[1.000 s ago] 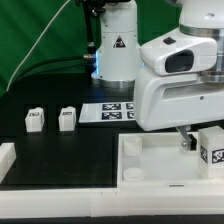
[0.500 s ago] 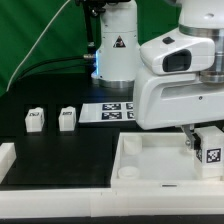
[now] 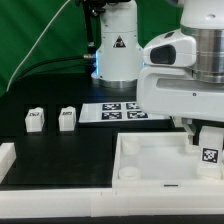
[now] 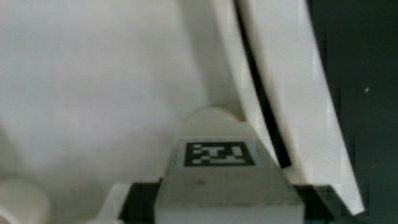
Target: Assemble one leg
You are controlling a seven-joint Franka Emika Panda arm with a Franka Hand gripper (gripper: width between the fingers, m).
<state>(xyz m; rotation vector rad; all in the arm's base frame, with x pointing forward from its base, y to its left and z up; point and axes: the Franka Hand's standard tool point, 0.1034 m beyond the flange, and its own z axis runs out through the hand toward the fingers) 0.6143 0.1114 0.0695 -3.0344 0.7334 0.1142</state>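
Note:
My gripper (image 3: pixel 205 135) is shut on a leg (image 3: pixel 210 148), a small white block with a black-and-white tag, and holds it at the near right corner of the large white tray (image 3: pixel 135 158). In the wrist view the held leg (image 4: pixel 222 160) fills the space between my dark fingers (image 4: pixel 143 205), next to the tray's raised wall (image 4: pixel 276 90). Two more legs (image 3: pixel 35 120) (image 3: pixel 68 119) stand on the black table at the exterior view's left.
The marker board (image 3: pixel 118 111) lies on the table behind the tray. The robot base (image 3: pixel 115 45) stands at the back. A white rail (image 3: pixel 8 160) borders the table at the exterior view's left.
My gripper with the leg has stayed in place, and the wrist has turned. The two loose legs have not moved.

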